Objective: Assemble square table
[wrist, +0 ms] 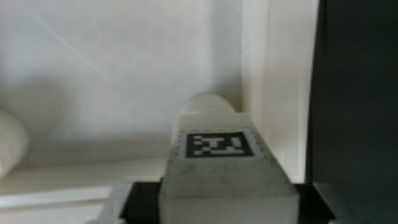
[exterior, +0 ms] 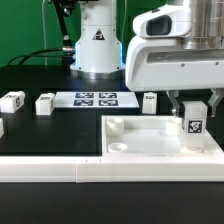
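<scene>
My pincer (exterior: 194,116) is clamped on a leg (exterior: 193,128), one finger on each flank, with the leg's tag facing the exterior camera. I hold it upright inside the slab (exterior: 150,152), in the corner toward the exterior view's right, near the front wall. I cannot tell whether its foot touches the slab floor. In the wrist view the leg (wrist: 219,150) fills the gap of the pincer (wrist: 222,200) over the pale slab (wrist: 89,80). The slab's raised rim runs just beside the leg, and the black bench (wrist: 361,90) shows beyond that rim. The rail (exterior: 50,168) lies against the slab's front wall and carries on past it toward the exterior view's left. Behind the slab, a second leg (exterior: 150,101) lies on the bench (exterior: 50,130) close to the rear rim. Farther from the slab, toward the exterior view's left, lie the marker board (exterior: 95,99), then a third leg (exterior: 45,103) and a fourth leg (exterior: 12,100), all well apart from my pincer.
</scene>
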Robot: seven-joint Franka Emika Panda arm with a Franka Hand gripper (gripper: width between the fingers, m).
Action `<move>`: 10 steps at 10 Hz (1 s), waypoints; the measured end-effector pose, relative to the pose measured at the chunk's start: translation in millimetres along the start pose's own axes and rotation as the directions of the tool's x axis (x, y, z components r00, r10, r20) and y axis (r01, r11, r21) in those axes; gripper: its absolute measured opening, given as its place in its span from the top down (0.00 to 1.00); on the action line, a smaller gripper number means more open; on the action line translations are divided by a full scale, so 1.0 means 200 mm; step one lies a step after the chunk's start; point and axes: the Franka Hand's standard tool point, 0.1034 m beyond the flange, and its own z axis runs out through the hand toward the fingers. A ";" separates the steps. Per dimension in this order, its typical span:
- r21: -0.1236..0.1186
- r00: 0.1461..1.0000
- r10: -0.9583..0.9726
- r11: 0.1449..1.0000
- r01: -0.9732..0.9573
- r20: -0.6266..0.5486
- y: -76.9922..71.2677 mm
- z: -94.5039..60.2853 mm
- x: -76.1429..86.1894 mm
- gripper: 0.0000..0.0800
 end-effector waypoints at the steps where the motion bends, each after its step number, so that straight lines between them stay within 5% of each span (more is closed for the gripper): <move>1: -0.001 0.992 0.128 0.992 -0.128 -0.005 0.00 0.00 0.00 0.64; 6: 0.001 0.775 0.632 0.775 -0.632 -0.012 -0.01 0.00 0.00 0.64; 10: 0.011 0.722 0.692 0.722 -0.692 0.005 -0.01 0.01 0.00 0.62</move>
